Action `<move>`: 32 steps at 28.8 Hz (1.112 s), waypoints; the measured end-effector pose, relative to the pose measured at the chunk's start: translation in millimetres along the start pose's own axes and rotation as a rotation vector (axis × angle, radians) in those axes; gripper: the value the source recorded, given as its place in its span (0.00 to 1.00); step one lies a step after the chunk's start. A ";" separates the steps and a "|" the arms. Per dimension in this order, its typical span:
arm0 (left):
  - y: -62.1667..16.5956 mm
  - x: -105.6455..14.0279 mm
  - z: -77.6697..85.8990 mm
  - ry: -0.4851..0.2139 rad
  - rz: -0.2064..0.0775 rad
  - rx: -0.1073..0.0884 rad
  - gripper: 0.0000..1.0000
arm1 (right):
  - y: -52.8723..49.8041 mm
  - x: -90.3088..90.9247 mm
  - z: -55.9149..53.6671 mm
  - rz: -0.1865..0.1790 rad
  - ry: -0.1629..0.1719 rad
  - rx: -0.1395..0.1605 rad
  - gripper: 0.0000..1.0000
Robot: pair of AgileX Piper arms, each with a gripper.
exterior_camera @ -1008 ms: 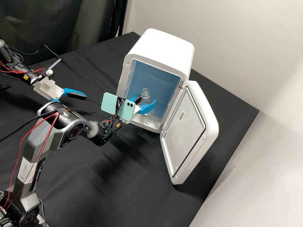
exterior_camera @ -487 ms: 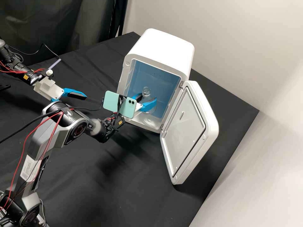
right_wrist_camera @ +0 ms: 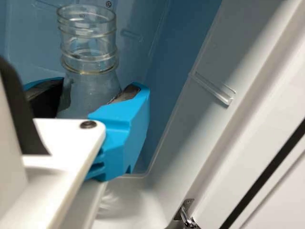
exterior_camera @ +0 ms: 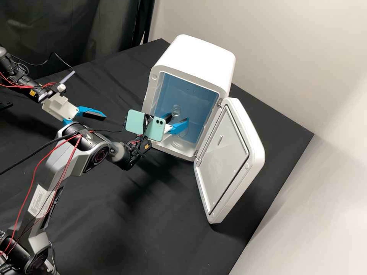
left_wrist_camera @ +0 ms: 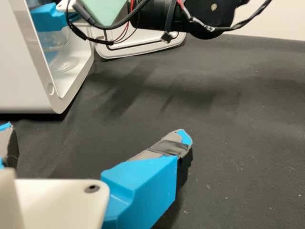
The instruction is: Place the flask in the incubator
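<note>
Two blue fingers of the left gripper [left_wrist_camera: 93, 136] stand spread apart with nothing between them, just above the black bench [exterior_camera: 133, 214] and short of the white incubator [exterior_camera: 195, 57]. Farther in, past the swung-open door [exterior_camera: 229, 160], the right gripper [exterior_camera: 176, 123] reaches into the blue chamber. Its jaws are clenched on the clear flask [right_wrist_camera: 88, 43] just below the neck, holding it upright.
</note>
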 end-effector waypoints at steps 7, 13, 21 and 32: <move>-1.0 0.0 -0.4 0.005 -0.011 0.000 1.00 | -7.7 14.1 -1.6 -0.023 0.001 0.001 0.00; 1.0 -0.5 0.0 0.004 -0.004 0.002 1.00 | -11.4 24.1 -4.0 -0.034 0.004 0.004 0.00; 3.2 -0.3 0.2 0.004 0.002 0.011 1.00 | -15.6 44.2 -11.5 -0.036 0.005 0.023 0.00; 1.8 0.2 -0.5 0.015 -0.021 0.009 1.00 | -17.7 65.1 -9.6 -0.031 -0.031 0.067 0.00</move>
